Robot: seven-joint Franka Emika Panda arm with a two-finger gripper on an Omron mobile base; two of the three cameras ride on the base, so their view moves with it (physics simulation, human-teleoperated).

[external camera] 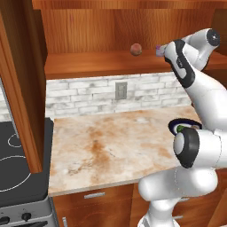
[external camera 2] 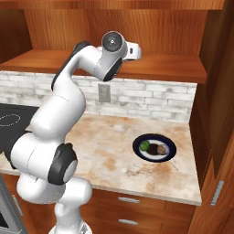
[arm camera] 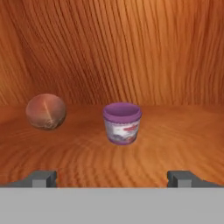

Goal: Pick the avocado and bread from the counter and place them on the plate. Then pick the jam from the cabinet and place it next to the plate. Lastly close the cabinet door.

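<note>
Your gripper (arm camera: 112, 178) has its jaws spread wide, pinching nothing. Just beyond them, at twelve o'clock, the jam (arm camera: 122, 123) stands upright on the cabinet (arm camera: 175, 144) shelf. The reddish-brown ball (arm camera: 46, 111) sits at ten o'clock, apart from the jar.

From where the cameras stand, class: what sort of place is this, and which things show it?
A rendered kitchen: a black stovetop beside the marbled counter, a wooden wall cabinet above, and a plate of food.
</note>
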